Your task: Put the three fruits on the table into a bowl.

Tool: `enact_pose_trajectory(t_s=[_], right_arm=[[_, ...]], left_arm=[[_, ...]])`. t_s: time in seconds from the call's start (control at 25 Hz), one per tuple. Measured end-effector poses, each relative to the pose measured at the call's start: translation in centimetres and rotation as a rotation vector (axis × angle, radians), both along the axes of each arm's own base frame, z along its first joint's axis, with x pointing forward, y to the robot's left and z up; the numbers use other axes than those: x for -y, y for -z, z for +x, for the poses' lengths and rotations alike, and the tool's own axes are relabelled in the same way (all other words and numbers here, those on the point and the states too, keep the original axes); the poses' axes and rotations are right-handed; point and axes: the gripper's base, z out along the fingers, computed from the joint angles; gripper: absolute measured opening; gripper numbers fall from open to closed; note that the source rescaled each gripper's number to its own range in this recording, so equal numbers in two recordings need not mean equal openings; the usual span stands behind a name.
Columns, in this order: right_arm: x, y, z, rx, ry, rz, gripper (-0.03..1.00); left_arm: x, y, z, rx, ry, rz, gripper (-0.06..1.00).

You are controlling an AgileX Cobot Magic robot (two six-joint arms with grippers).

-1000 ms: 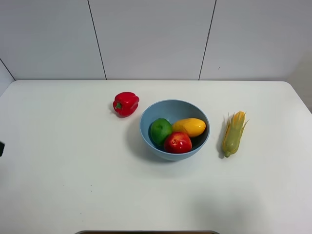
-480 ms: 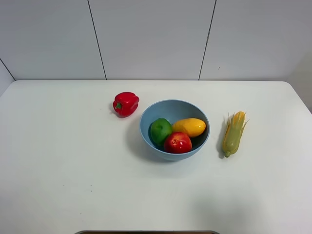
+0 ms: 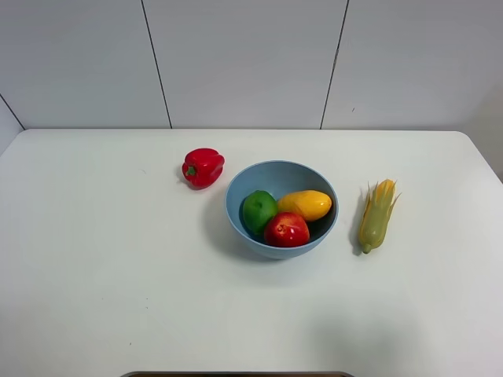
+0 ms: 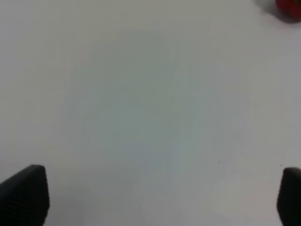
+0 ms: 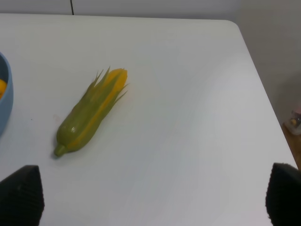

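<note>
The light-blue bowl [image 3: 281, 209] stands on the white table [image 3: 118, 275], a little right of its middle. Inside it lie the three fruits: a green lime [image 3: 258, 210], a yellow-orange mango [image 3: 306, 204] and a red apple [image 3: 287, 229]. Neither arm shows in the exterior high view. In the left wrist view my left gripper [image 4: 156, 197] is open over bare tabletop, with nothing between its dark fingertips [image 4: 26, 193]. My right gripper [image 5: 153, 195] is open too, its fingertips [image 5: 21, 193] wide apart over bare table short of the corn. The bowl's rim [image 5: 5, 96] shows at that view's edge.
A red bell pepper [image 3: 203, 166] lies just left of the bowl toward the back; a sliver of it [image 4: 289, 7] shows in the left wrist view. A husked corn ear [image 3: 376, 214] [image 5: 91, 113] lies right of the bowl. The table's right edge [image 5: 263, 94] is near.
A dark bit of the left arm at the left edge of the exterior high view has slipped out of sight. The bowl, fruits, pepper and corn have not moved.
</note>
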Motion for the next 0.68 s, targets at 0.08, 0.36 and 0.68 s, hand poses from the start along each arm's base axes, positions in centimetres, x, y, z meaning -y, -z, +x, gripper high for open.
enact_pose_trajectory(t_s=[0.08, 0.36, 0.68], right_arm=[[0.00, 0.00, 0.00, 0.000, 0.000, 0.000, 0.86], [0.00, 0.00, 0.00, 0.000, 0.000, 0.000, 0.86], [0.00, 0.00, 0.00, 0.000, 0.000, 0.000, 0.86]], left_arm=[[0.02, 0.00, 0.00, 0.000, 0.002, 0.000, 0.98], [0.03, 0.00, 0.00, 0.000, 0.005, 0.001, 0.98], [0.03, 0.00, 0.00, 0.000, 0.005, 0.001, 0.98]])
